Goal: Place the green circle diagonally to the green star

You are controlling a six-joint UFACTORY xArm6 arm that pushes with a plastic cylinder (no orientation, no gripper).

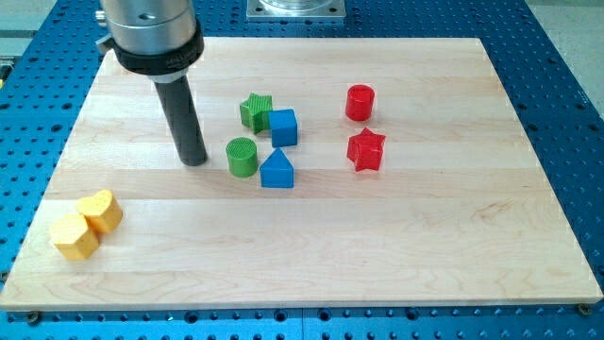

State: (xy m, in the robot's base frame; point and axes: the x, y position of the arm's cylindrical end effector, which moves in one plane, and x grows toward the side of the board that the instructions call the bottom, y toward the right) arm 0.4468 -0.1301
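The green circle (243, 157) stands near the board's middle, below and slightly left of the green star (255, 110). My tip (193, 161) rests on the board just left of the green circle, a small gap apart from it. The rod rises from the tip toward the view's top left. A blue cube (283, 127) touches the star's right side. A blue triangle (276, 170) sits right next to the green circle on its right.
A red cylinder (360, 102) and a red star (366, 150) stand to the right of the group. Two yellow blocks (99, 211) (74, 236) lie at the lower left near the edge of the wooden board (425, 246).
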